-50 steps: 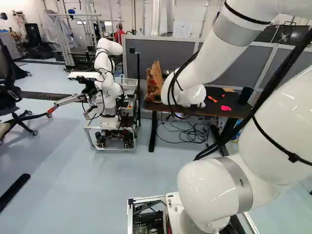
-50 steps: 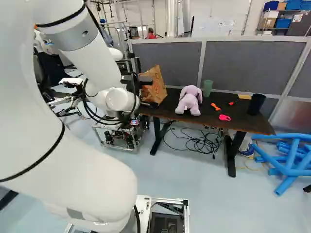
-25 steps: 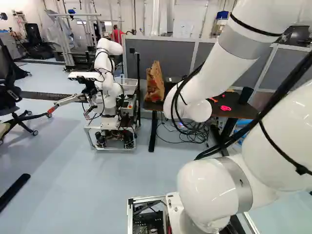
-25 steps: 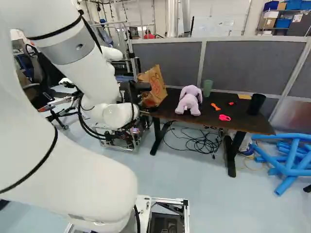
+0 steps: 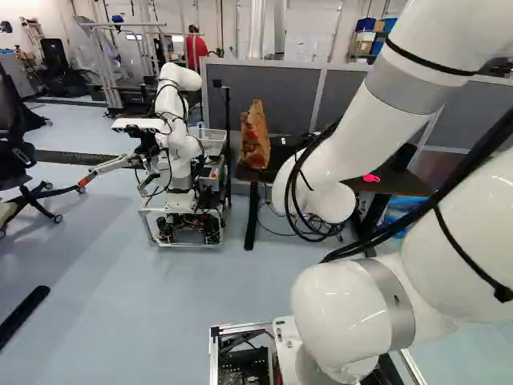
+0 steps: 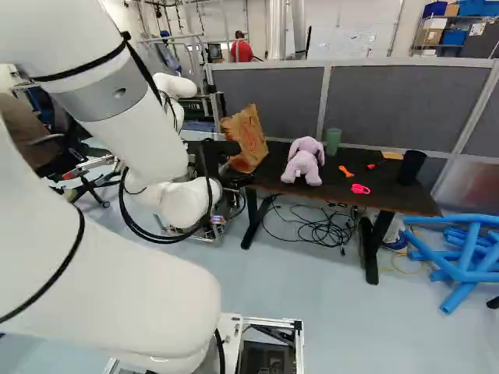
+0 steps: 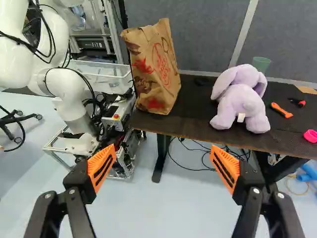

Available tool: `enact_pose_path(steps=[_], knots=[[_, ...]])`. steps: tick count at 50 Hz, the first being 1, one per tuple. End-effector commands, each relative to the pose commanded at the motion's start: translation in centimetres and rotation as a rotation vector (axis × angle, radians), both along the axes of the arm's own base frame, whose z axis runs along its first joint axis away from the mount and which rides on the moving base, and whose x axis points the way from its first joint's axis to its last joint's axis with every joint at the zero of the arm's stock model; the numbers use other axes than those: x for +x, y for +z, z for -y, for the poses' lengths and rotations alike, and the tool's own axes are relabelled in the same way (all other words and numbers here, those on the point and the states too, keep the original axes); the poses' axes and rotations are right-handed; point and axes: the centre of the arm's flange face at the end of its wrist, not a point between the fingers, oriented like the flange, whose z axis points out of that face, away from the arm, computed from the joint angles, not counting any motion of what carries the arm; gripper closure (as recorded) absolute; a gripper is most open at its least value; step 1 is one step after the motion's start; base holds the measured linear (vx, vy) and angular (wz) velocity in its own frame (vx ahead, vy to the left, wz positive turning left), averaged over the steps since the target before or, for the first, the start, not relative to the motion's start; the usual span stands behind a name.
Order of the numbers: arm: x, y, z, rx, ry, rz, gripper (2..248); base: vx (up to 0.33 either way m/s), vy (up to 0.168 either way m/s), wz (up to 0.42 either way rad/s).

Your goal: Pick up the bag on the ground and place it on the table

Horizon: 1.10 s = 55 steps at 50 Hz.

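Claw [image 6: 222,148] wide, its two orange-padded fingers spread well apart. Brown paper bag [image 7: 156,69] with red marks stands on the dark table [image 7: 195,106], at the end near another robot [image 7: 67,96]. In the wrist view the bag is ahead of the claw [image 7: 162,151], out past the fingertips and apart from them. Purple stuffed animal [image 7: 240,104] sits on the table too, green cup [image 7: 261,63] just behind it. Orange tool [image 7: 281,110] and pink ring [image 7: 311,136] lie further along the tabletop, black cup [image 6: 411,167] near the far end from the bag. Loose black cables [image 6: 312,230] on the floor under the table, blue tubes [image 6: 464,269] piled at the right of the right base view. Gray partition [image 6: 405,101] runs behind the table, white bin [image 7: 101,77] beside the bag
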Motion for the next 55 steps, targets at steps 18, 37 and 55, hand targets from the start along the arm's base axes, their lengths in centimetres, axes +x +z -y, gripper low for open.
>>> enact_pose_path(steps=[18, 37, 55], knots=[[-1.1, -0.5, 0.1, -0.009, 0.0, 0.027, 3, 0.0, 0.0, 0.0], [-1.3, -0.6, 0.1, -0.011, 0.0, 0.033, 3, 0.0, 0.0, 0.0], [-1.3, -0.6, 0.1, -0.011, 0.0, 0.033, 3, 0.0, 0.0, 0.0]])
